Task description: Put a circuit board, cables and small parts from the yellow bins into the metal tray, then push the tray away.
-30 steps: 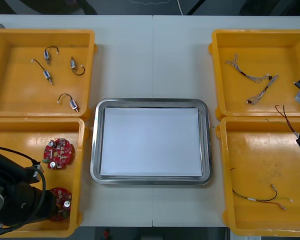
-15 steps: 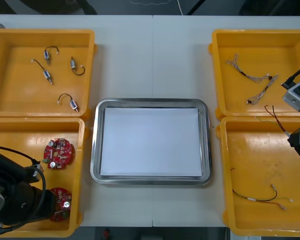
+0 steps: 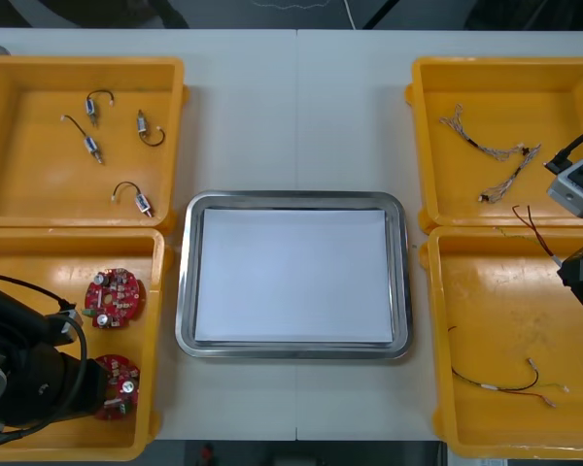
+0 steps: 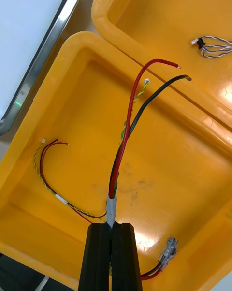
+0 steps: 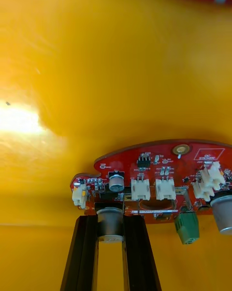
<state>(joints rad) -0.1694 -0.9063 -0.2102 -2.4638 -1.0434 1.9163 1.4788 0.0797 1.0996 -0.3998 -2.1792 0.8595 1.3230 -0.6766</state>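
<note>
On the light bench (image 3: 296, 116) we find the metal tray (image 3: 184, 291) central, white inside. In the near left yellow bin (image 3: 126, 248), the left fingers (image 5: 79, 257) pinch a round red circuit board (image 5: 159, 175). Over the near right bin (image 3: 496, 311), the right fingers (image 4: 99, 257) pinch a red and black cable (image 4: 126, 126).

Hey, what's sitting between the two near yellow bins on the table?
The metal tray, white inside, lies between the near left bin and the near right bin; the front view shows it.
</note>
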